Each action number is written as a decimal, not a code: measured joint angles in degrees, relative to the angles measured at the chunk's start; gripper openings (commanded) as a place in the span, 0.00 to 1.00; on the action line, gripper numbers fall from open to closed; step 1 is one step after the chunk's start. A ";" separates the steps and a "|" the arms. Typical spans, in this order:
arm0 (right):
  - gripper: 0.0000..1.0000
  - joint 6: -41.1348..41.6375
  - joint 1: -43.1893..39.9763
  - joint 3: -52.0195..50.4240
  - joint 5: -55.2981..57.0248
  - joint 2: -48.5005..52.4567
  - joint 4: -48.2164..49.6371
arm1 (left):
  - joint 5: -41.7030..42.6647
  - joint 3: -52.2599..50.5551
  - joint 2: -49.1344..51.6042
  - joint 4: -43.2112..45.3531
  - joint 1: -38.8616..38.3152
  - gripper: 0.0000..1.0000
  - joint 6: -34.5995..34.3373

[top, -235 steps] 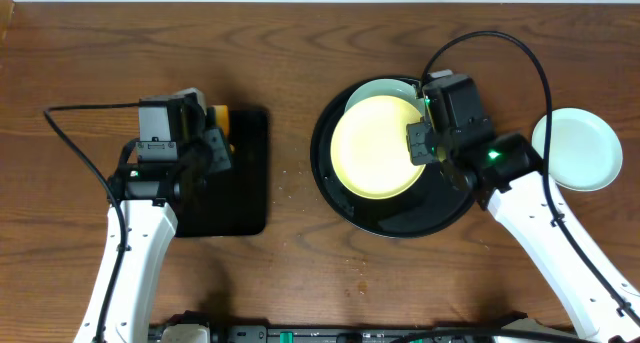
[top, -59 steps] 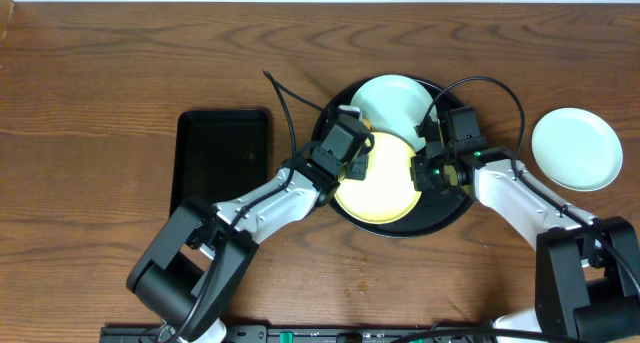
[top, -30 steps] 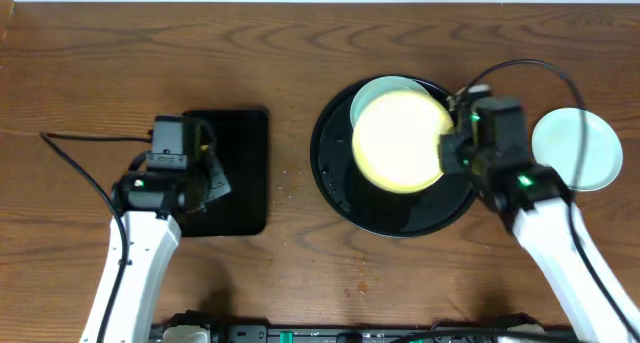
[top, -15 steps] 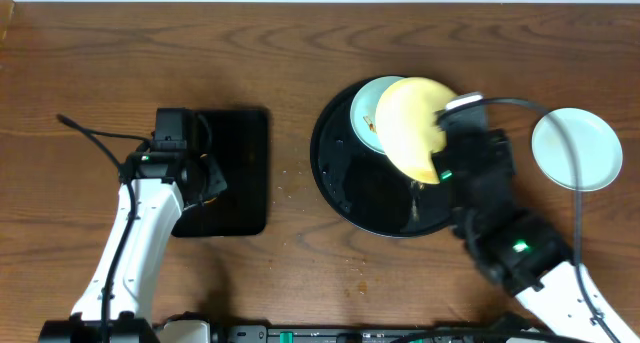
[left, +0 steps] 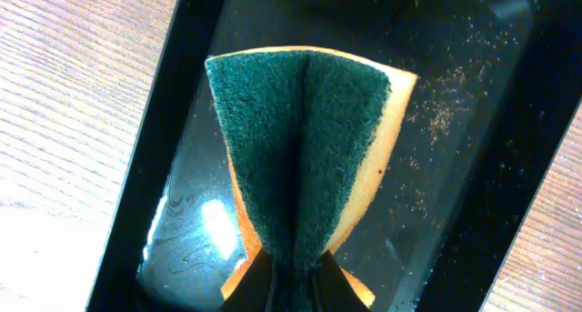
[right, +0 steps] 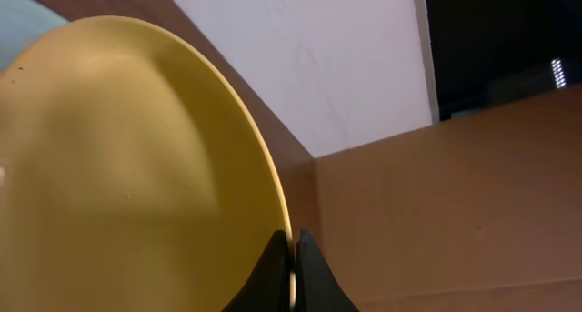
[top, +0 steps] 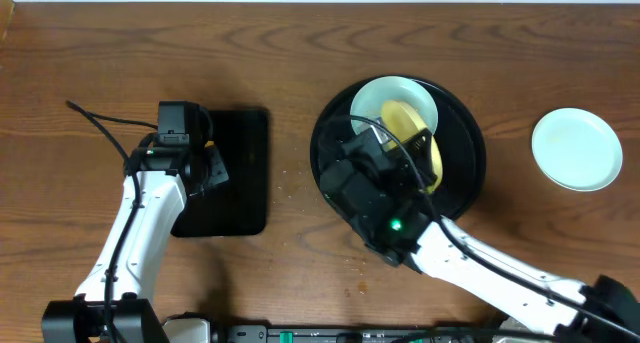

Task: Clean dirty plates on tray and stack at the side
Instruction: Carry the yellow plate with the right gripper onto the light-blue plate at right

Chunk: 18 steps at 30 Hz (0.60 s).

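The pale yellow plate (top: 412,151) is tipped up on edge above the round black tray (top: 470,173). My right gripper (right: 293,248) is shut on its rim, and the plate (right: 118,166) fills the left of the right wrist view. A pale blue-white plate (top: 392,95) lies at the tray's back, partly hidden by the yellow one. Another pale plate (top: 575,148) sits on the table at the right. My left gripper (left: 291,268) is shut on a green-and-yellow sponge (left: 305,139), folded, over the rectangular black tray (left: 473,166). In the overhead view the left gripper (top: 205,168) is at that tray's left edge.
The rectangular black tray (top: 240,173) lies left of centre, with crumbs in it. Crumbs dot the wooden table (top: 290,183) between the two trays. My right arm (top: 470,258) crosses the front right of the table. A cable (top: 100,118) trails from the left arm.
The right arm has swung left over the round tray, and the yellow plate has tipped further onto its edge. The left arm has moved lower.
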 measured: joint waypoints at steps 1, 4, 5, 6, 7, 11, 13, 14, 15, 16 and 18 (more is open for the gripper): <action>0.01 -0.20 0.00 0.00 -0.04 1.20 0.20 | 0.00 0.00 0.02 -0.02 0.00 0.08 0.07; 0.01 -0.22 -0.11 0.00 -2.34 1.25 0.57 | 0.00 0.00 0.04 -0.04 0.00 0.08 0.17; 0.01 -0.09 -0.39 0.00 -4.07 1.25 0.57 | 0.00 0.00 0.09 -0.07 0.00 0.08 0.20; 0.01 0.33 -0.72 0.00 -5.40 1.25 0.55 | 0.00 0.00 0.11 -0.09 0.00 0.08 0.17; 0.01 1.14 -1.55 0.00 -7.32 1.25 0.50 | 0.00 0.00 0.15 -0.24 0.00 0.08 0.20; 0.01 7.37 -8.00 0.00 -20.28 0.98 -2.10 | -0.02 0.00 0.20 -0.94 0.00 0.08 0.20; 0.01 10.95 -12.26 0.00 -27.67 0.31 -3.48 | -0.02 0.00 0.20 -1.11 0.00 0.08 0.17; 0.01 13.86 -16.02 0.00 -34.49 -0.59 -4.22 | -0.02 0.00 0.20 -1.16 0.00 0.08 0.17; 0.01 16.79 -20.22 0.00 -41.22 -1.95 -4.44 | 0.00 0.00 0.20 -1.31 0.00 0.08 0.20; 0.01 18.93 -24.06 0.00 -47.54 -3.28 -4.50 | -0.02 0.00 0.20 -1.31 0.00 0.08 0.20; 0.01 21.81 -30.80 0.00 -56.87 -5.73 -4.52 | 0.00 0.00 0.22 -1.40 0.00 0.08 0.20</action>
